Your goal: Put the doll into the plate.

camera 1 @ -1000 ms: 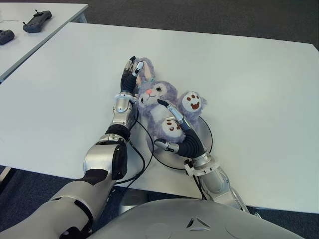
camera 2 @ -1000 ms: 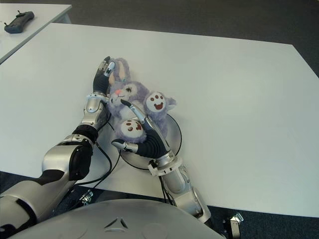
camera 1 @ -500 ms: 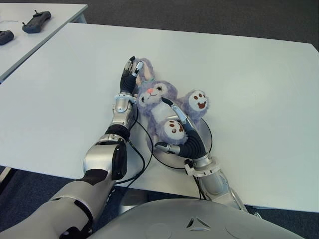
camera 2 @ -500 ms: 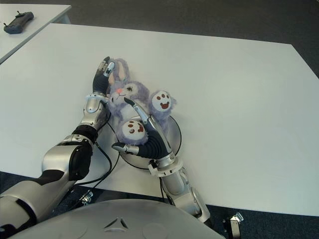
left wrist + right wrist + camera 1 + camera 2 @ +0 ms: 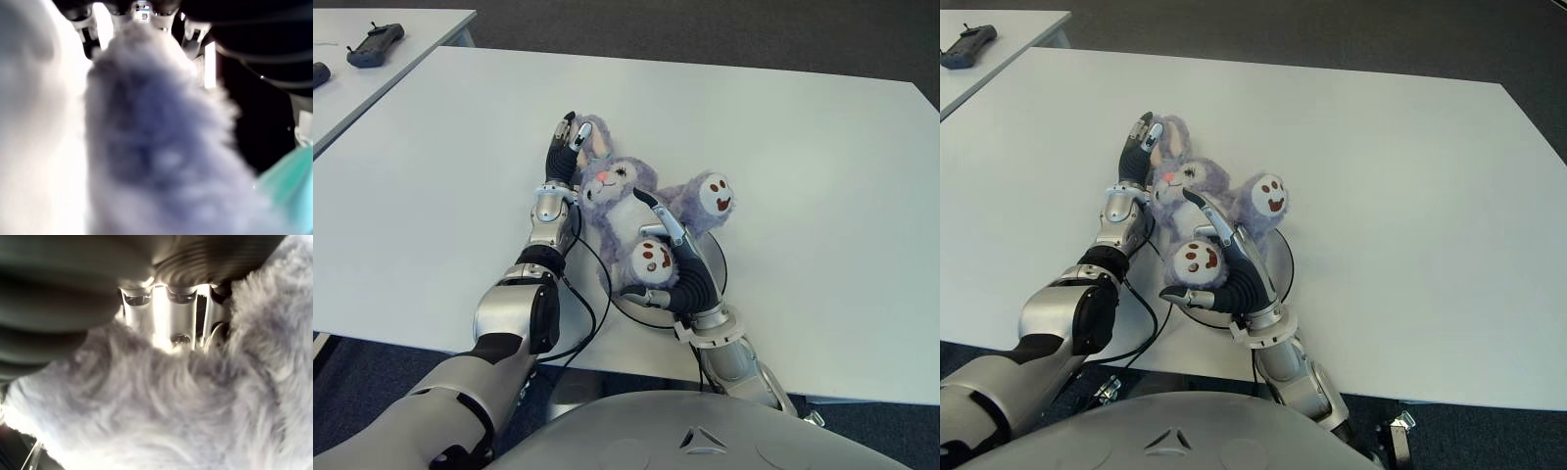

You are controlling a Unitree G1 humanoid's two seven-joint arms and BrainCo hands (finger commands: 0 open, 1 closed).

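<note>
The doll [image 5: 619, 186] is a purple plush rabbit lying on its back on the white table [image 5: 803, 166]. Its legs and lower body lie over the round dark-rimmed plate [image 5: 713, 262], while its head and ears are off the plate to the left. My right hand [image 5: 658, 257] is closed around the near leg, with the fingers over the belly and the thumb under the foot [image 5: 1197, 258]. Stretched flat along the doll's ear is my left hand [image 5: 564, 145], fingers straight. Both wrist views are filled with purple fur [image 5: 161, 396].
At the far left stands a second table with a black controller [image 5: 372, 44] on it. A black cable [image 5: 590, 294] loops on the table beside my left forearm. The table's front edge runs just behind my right wrist.
The doll's lower body has swung: the far foot moved right and the near foot came toward me with my right hand. My left hand stayed by the ear.
</note>
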